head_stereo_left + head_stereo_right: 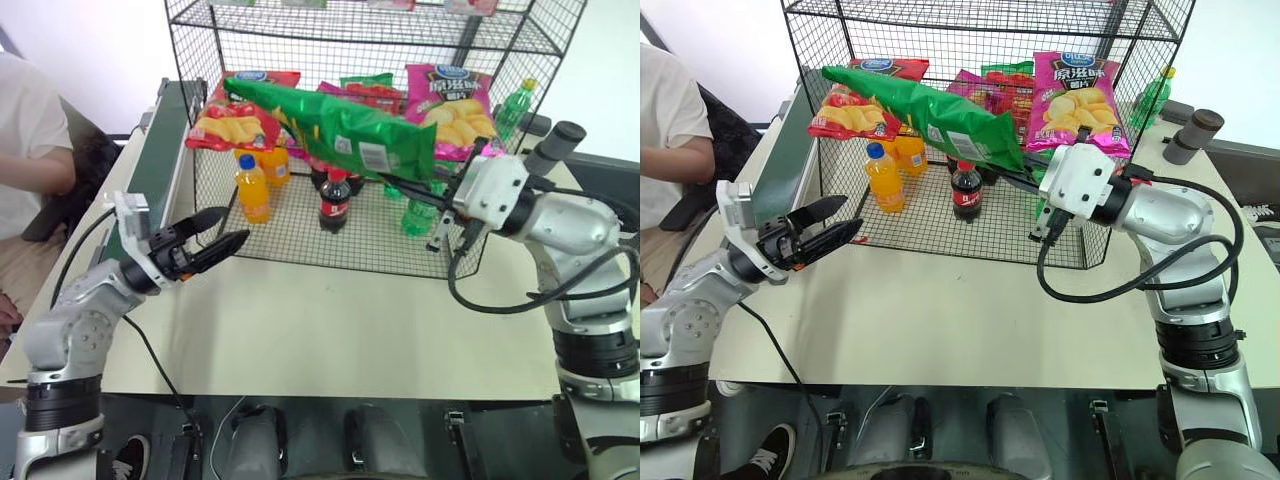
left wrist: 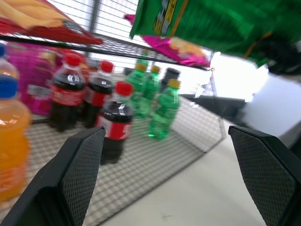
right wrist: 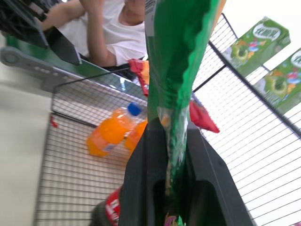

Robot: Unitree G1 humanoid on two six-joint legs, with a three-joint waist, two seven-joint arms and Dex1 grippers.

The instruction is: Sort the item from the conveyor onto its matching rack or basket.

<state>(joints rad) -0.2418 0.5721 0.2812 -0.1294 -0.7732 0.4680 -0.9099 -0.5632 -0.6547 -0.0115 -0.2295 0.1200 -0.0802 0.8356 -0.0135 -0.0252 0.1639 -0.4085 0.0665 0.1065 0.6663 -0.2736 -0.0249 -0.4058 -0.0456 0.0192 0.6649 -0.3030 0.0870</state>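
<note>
The item, a shiny green crisp bag [image 1: 335,122], hangs stretched out on a slant in front of the rack's [image 1: 400,262] middle shelf, its white barcode facing me. My right gripper [image 1: 428,186] is shut on the bag's right end, and in the right wrist view the bag [image 3: 176,70] rises from between the closed fingers [image 3: 146,165]. My left gripper [image 1: 235,226] is open and holds nothing, well above the table at the rack's front left corner, below the bag's far end. The conveyor [image 1: 163,140] runs along the rack's left side.
On the rack's floor stand orange juice bottles [image 1: 252,190], cola bottles [image 1: 335,202] and green bottles [image 1: 418,215]. A red crisp bag [image 1: 235,118] and a magenta crisp bag [image 1: 452,98] lie on its shelf. A person in a white shirt [image 1: 28,130] sits at the left.
</note>
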